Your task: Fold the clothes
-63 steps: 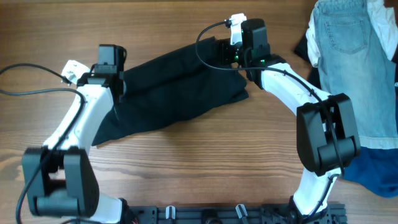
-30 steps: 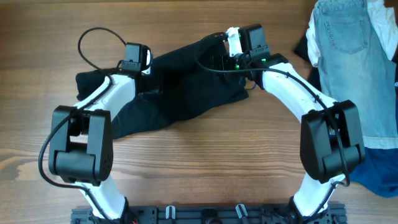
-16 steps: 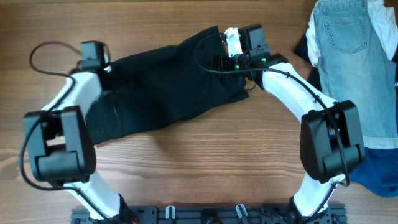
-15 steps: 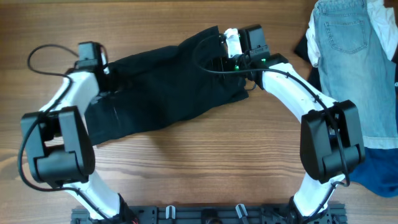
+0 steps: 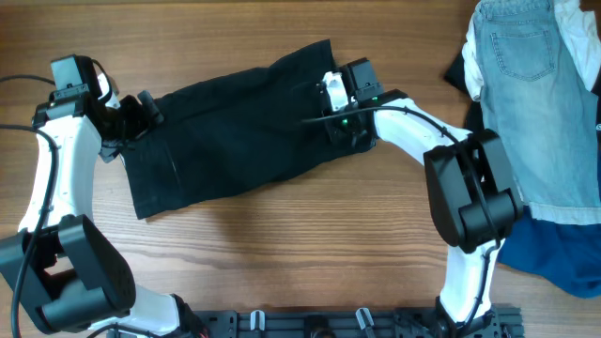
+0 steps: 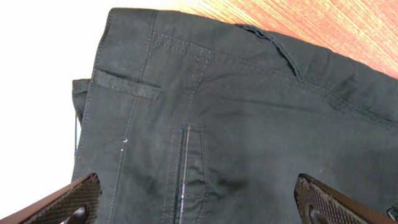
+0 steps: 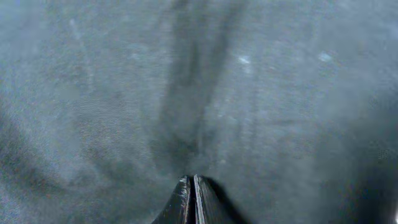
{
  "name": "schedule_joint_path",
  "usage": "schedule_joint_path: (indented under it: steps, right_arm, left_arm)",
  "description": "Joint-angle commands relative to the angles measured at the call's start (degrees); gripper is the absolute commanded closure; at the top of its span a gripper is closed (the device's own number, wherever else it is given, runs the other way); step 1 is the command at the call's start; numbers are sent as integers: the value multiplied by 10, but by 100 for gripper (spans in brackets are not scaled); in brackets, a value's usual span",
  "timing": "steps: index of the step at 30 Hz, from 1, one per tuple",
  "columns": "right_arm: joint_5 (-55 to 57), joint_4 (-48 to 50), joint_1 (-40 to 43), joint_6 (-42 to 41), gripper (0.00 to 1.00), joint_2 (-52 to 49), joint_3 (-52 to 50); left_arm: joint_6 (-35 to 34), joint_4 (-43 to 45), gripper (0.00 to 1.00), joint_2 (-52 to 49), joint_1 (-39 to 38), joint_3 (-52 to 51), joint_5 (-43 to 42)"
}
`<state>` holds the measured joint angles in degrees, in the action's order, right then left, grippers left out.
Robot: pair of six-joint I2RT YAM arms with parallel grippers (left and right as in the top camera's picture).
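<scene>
1. Black garment (image 5: 235, 131) lies opened out flat on the wooden table (image 5: 282, 253). From above it runs from about 8 o'clock up to 1 o'clock, slightly left of the middle. The left wrist view shows a belt loop (image 6: 127, 84) and stitched seams.
2. At its 9 o'clock end sits our left gripper (image 5: 139, 111). Its fingertips (image 6: 78, 198) stand wide apart at the lower corners of that view, with cloth spread below and nothing held between them.
3. Our right gripper (image 5: 336, 127) rests on the 3 o'clock part of the garment. In its own view the jaws are pressed together at the cloth, and a dark ridge runs away from the tips. We judge that they nip a small fold, though the pinch itself is hard to make out.
4. At the table's 3 o'clock edge the others wait in a heap. There is a denim piece (image 5: 521, 84), a white piece (image 5: 575, 23) at 1 o'clock and a dark blue piece (image 5: 563, 258) towards 4 o'clock.
5. We see no fold made yet, so we judge the work early, at the smoothing stage. Every fold of the black garment is left, and the heap is untouched.
</scene>
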<state>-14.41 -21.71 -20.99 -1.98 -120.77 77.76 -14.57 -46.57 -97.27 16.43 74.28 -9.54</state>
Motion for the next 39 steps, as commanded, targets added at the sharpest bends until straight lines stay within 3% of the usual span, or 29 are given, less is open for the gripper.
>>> schedule_joint_path:
  steps: [1, 6, 11, 13, 15, 16, 18, 25, 30, 39]
  right_arm:
    - [17, -33, 60, -53, 96, -25, 1]
    - [-20, -91, 147, -74, 96, -25, 1]
    - [-26, -103, 161, -109, 95, -23, 2]
    - [-40, -98, 160, -116, 77, -15, 5]
    - [-50, -98, 160, -115, 42, 1, 8]
    - [-50, -97, 160, -113, 32, 11, 8]
    - [-50, -94, 161, -103, 23, 30, 8]
    - [-49, -90, 161, -85, 18, 54, 8]
    - [-28, -86, 160, -55, 10, 75, 15]
    - [7, -86, 160, -40, 9, 122, 15]
  left_arm:
    - [-7, -5, 0, 2, 2, 6, -9]
    - [-7, -22, 0, 2, 2, 6, -10]
    - [-7, -76, 0, -6, 0, 4, -28]
    - [-6, -76, 0, -10, -6, -8, -31]
    - [-3, -78, 0, -26, -17, -16, -32]
    - [9, -80, 0, -36, -24, -20, -38]
    - [9, -81, 0, -51, -34, -31, -37]
    - [9, -64, 1, -78, -40, -67, -64]
    - [7, 4, 1, -79, -92, -111, -76]
    - [-27, 74, 4, -87, -115, -136, -52]
